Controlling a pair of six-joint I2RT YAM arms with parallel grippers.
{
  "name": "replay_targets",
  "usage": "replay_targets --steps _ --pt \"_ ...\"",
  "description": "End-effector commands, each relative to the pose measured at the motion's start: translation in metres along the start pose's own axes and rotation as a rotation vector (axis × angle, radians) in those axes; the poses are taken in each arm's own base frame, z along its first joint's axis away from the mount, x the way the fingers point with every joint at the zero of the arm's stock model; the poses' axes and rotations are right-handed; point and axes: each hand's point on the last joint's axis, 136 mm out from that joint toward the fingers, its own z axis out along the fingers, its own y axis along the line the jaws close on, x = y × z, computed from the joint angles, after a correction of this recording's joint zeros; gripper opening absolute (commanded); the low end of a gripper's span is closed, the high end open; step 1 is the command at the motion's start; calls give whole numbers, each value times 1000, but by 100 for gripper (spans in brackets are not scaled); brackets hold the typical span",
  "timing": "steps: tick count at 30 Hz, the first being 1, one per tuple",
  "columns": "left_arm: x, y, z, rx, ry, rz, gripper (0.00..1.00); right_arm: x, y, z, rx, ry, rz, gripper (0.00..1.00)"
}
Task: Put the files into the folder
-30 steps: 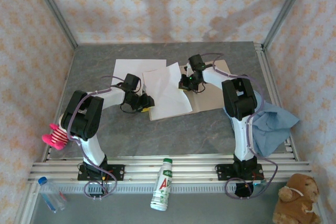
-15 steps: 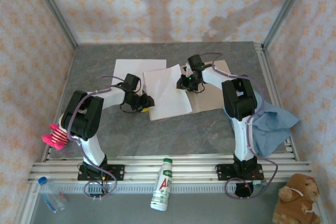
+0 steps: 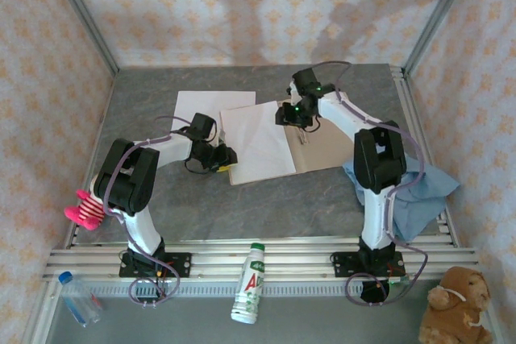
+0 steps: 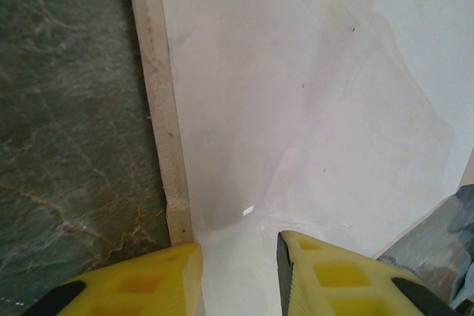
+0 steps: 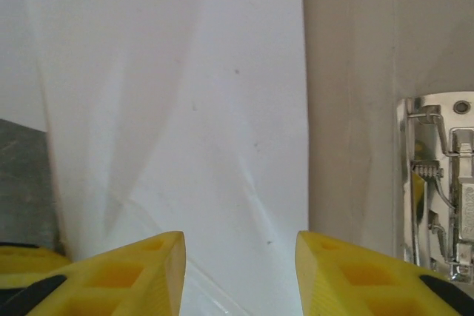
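**Top view.** The folder (image 3: 326,147) lies open and flat on the grey marbled surface (image 3: 161,199). Its tan right leaf is bare, and a bright metal fastener (image 3: 302,136) sits at the spine. The first sheet (image 3: 258,147), plain white and blank, covers the left leaf slightly askew. The second sheet (image 3: 205,105), equally white, lies flat on the surface just behind and to the left of the first.

**Left wrist view.** The left tool (image 4: 237,257) has its yellow fingers partly spread. It points down at the near corner of the first sheet, which is faintly creased, beside the folder's pale edge strip.

**Right wrist view.** The right tool (image 5: 241,257) has its fingers spread. It hangs over the sheet's spine-side edge, with the fastener to its right.
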Motion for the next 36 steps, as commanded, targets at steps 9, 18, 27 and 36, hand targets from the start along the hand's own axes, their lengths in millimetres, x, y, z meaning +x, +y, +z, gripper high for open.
replay_targets --steps 9,18,27,36 --pt "7 23 6 -95 32 -21 34 45 3 42 -60 89 53 35" --pt "7 24 7 -95 31 -26 41 66 -3 59 -56 111 85 35" --pt "2 20 4 -98 19 -25 54 75 0 65 -72 110 142 34" --pt "2 21 1 -112 17 -22 57 78 3 63 -70 100 160 33"
